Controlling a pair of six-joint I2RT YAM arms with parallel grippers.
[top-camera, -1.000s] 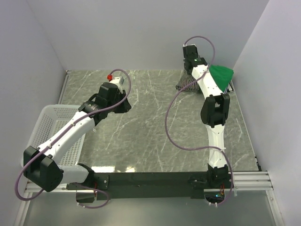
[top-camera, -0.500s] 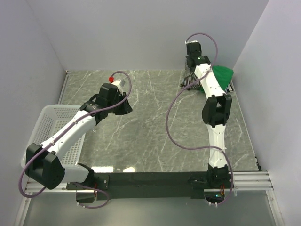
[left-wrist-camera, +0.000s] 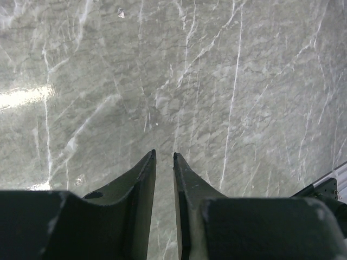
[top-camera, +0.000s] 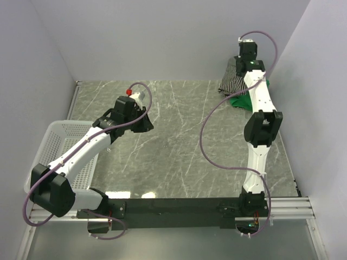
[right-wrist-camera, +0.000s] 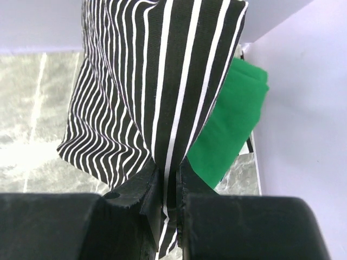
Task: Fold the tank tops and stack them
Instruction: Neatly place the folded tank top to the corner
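1. The right gripper [right-wrist-camera: 169,174] is clamped on a fold of the striped tank top [right-wrist-camera: 157,81], with the cloth pinched between both fingers.
2. That top hangs from the gripper in the far right corner, close to the far wall. Its lower edge fans out toward the left. Whether that edge touches the table [top-camera: 179,146] cannot be told.
3. The green tank top [right-wrist-camera: 234,116] lies bunched on the table just to the right of the striped one, and its right edge is close against the right wall.
4. The left gripper [left-wrist-camera: 163,158] hovers over bare marble left of centre. Its jaws are nearly together with a thin gap, and nothing is between them.
5. The white mesh basket [top-camera: 57,142] sits at the table's near left edge, with the left arm reaching over it.
6. A broad stretch of bare marble lies between the two arms, from the middle to the near edge.
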